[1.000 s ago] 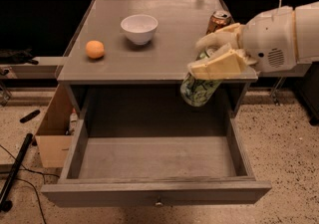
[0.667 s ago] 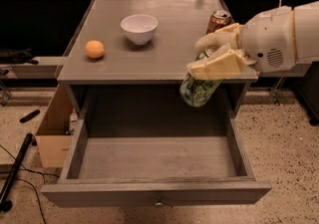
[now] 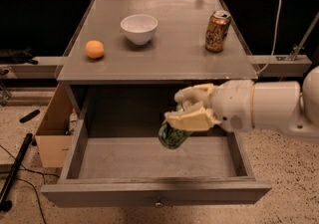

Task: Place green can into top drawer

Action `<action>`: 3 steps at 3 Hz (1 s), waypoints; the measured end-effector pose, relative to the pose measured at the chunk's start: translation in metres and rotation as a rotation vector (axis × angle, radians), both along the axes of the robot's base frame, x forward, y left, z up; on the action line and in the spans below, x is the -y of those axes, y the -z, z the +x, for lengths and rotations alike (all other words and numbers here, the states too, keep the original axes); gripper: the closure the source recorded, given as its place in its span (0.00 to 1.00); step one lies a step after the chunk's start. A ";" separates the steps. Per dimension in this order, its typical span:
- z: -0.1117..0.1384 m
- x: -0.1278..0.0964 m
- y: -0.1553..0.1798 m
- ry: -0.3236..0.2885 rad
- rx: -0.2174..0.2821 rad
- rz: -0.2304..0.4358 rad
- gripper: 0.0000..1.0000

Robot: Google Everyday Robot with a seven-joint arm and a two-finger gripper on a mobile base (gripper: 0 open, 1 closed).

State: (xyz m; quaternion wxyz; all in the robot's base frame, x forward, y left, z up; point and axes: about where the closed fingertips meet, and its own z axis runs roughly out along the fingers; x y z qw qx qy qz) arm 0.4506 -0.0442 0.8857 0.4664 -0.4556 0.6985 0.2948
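Observation:
The green can [image 3: 173,136], with green and white patterned sides, hangs tilted in my gripper [image 3: 188,109], which is shut on its upper part. The gripper and can are above the open top drawer [image 3: 149,161], right of its middle and well above its floor. The drawer is pulled fully out, its flat front panel with a small round knob [image 3: 158,201] nearest the camera. My white arm [image 3: 269,106] comes in from the right, over the drawer's right side.
On the grey tabletop [image 3: 164,54] stand an orange-gold can [image 3: 217,30] at the right, a white bowl [image 3: 139,28] in the middle and an orange [image 3: 94,49] at the left. A cardboard box [image 3: 50,133] sits left of the drawer. Cables lie on the floor at left.
My gripper has moved down and toward the front with the green can, from beside the tabletop's right front corner to over the open drawer. The orange-gold can now shows in full.

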 end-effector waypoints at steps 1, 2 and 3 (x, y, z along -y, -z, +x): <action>-0.014 -0.023 0.054 -0.003 -0.045 0.046 1.00; -0.008 -0.039 0.096 -0.017 -0.074 0.059 1.00; 0.015 -0.058 0.125 -0.064 -0.083 0.041 1.00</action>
